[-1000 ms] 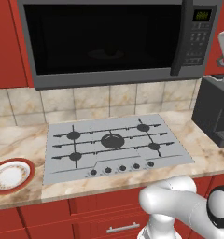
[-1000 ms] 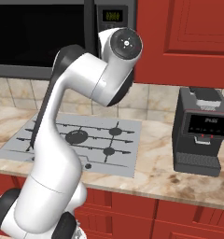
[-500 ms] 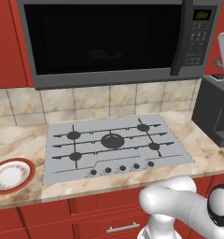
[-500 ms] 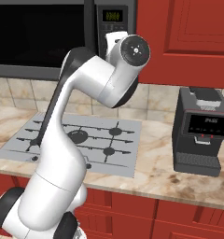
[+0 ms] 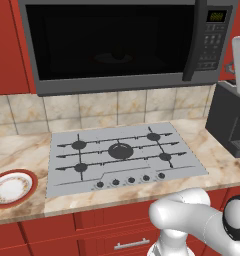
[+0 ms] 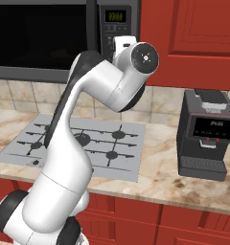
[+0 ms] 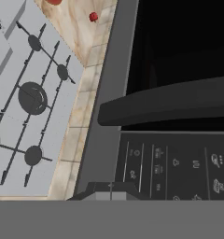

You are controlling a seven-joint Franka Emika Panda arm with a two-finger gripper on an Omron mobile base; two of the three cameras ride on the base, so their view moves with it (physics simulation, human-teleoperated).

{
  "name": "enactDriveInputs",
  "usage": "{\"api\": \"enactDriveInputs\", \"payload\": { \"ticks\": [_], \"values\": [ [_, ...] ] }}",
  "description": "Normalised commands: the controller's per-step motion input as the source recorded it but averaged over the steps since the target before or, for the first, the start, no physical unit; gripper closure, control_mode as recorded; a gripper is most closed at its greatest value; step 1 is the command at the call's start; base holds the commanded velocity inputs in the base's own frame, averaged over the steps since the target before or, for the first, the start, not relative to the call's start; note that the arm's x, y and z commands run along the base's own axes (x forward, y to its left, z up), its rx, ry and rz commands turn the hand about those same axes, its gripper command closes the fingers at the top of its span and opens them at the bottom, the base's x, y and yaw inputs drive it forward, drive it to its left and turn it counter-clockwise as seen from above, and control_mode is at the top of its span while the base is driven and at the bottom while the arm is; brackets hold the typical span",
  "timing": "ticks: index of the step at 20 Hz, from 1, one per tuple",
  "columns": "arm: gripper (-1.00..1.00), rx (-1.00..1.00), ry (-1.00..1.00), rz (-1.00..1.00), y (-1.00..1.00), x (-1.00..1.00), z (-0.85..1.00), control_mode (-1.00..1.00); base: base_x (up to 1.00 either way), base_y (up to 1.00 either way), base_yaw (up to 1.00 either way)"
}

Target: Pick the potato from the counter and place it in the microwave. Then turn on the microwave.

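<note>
The claw (image 7: pixel 110 195) has its fingers drawn together with nothing between them, and it sits a short way off from the keypad (image 7: pixel 179 170) of the microwave (image 5: pixel 122 45), just below the door's bar handle (image 7: pixel 165 105) as the hand view frames it. In the right base view the arm (image 6: pixel 88 124) reaches up from the base so that the wrist is level with the microwave's control panel, under the small green display (image 6: pixel 115 16). The microwave door is closed; behind its dark glass a dim rounded shape can be made out, too faint to say whether it is the potato. Below lies the grey gas cooktop (image 5: pixel 123 155), set into the marbled desk (image 5: pixel 22 150). A red-rimmed white plate (image 5: pixel 11 188) rests at the desk's left end, and a black appliance (image 6: pixel 208 136) stands to the right of the cooktop.
</note>
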Motion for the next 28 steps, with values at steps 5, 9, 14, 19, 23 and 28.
{"api": "enactDriveInputs", "payload": {
  "ticks": [5,9,14,19,23,28],
  "values": [
    [1.0,0.05,0.0,0.0,0.02,0.17,-0.02,-1.0,0.0,0.0,0.0],
    [1.0,0.04,0.0,0.0,0.02,0.19,-0.01,-1.0,0.0,0.0,0.0],
    [1.0,0.04,0.0,0.0,0.01,0.21,-0.06,-1.0,0.0,0.0,0.0],
    [1.0,0.04,0.0,0.0,0.01,0.22,-0.07,-1.0,0.0,0.0,0.0],
    [1.0,0.04,0.0,0.0,0.02,0.24,-0.07,-1.0,0.0,0.0,0.0],
    [1.0,0.04,0.0,0.0,0.0,0.25,-0.05,-1.0,0.0,0.0,0.0]
  ]
}}
